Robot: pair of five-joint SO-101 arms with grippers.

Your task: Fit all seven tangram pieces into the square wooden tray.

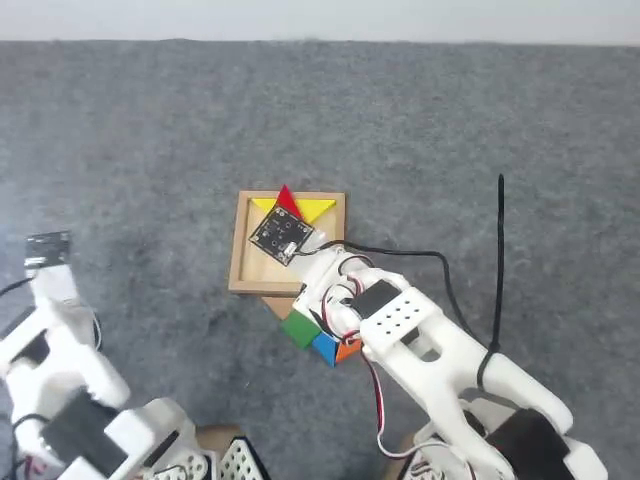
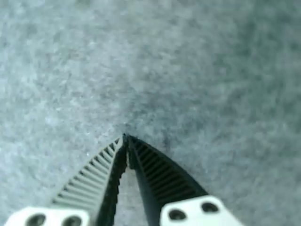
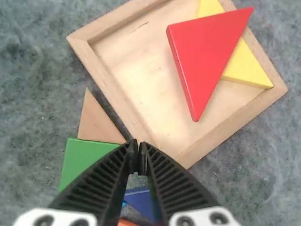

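Observation:
The square wooden tray [image 3: 89, 52] holds a yellow triangle [image 3: 247, 70] along its far rim. A large red triangle [image 3: 204, 52] lies askew, partly on top of the yellow one. My right gripper [image 3: 138, 147] is shut and empty, its tips just above the tray's near rim. Beside that rim, on the carpet, lie a tan triangle [image 3: 94, 123], a green piece [image 3: 84, 157], a blue piece [image 3: 141, 197] and a sliver of orange [image 3: 128, 221]. In the high view the tray [image 1: 238, 255] sits mid-table with my right arm [image 1: 400, 320] over it. My left gripper [image 2: 126, 139] is shut over bare carpet.
Grey carpet covers the table all around the tray. My left arm [image 1: 50, 340] stands at the near left corner, far from the pieces. A black cable [image 1: 500, 260] runs along the right arm.

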